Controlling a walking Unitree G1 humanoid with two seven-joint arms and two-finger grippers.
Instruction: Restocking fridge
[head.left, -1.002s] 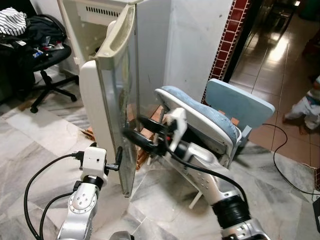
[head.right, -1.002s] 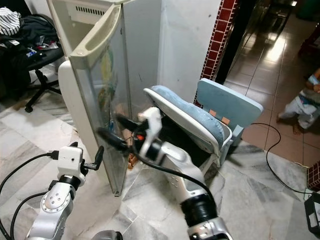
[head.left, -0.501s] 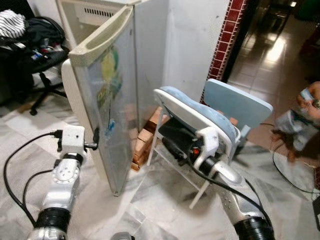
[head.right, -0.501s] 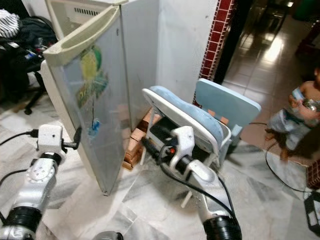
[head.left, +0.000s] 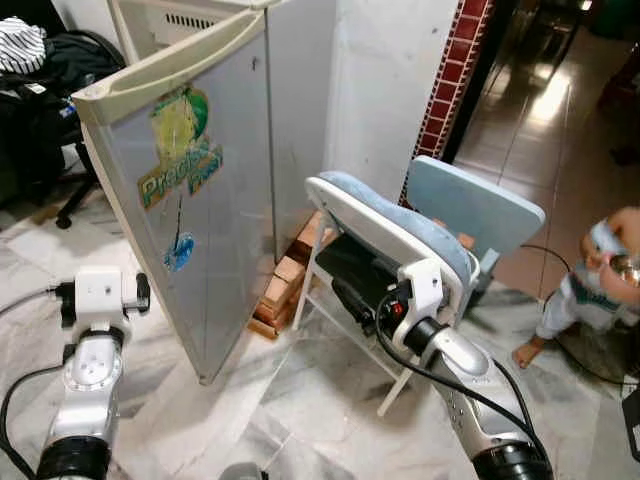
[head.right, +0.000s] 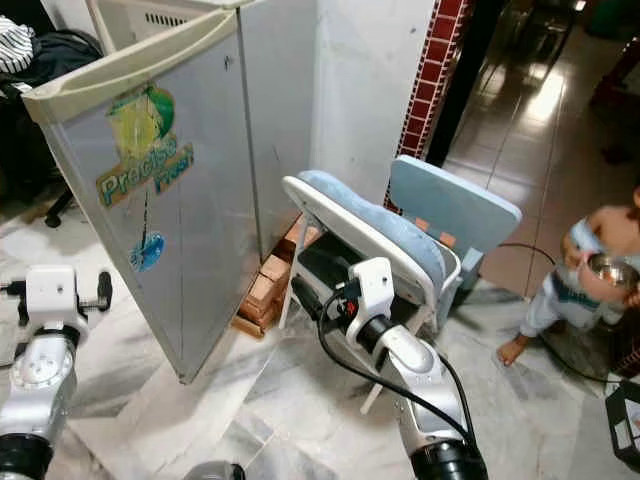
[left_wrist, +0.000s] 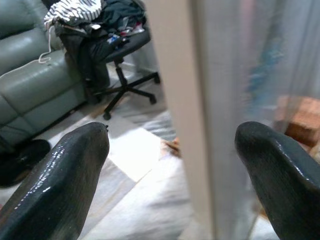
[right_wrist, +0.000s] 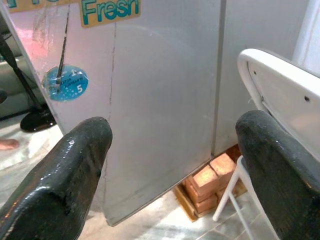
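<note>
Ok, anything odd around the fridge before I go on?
Yes. The fridge seems to rest on stacked bricks, with a chair tilted over right beside it. A small child stands on the tiles to the right. The door hangs partly open; neither pincer touches it.

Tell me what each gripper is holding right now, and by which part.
Nothing is held. The left gripper is open with the fridge door edge between its fingers, untouched. The right gripper is open, facing the door's front beside the chair.
</note>
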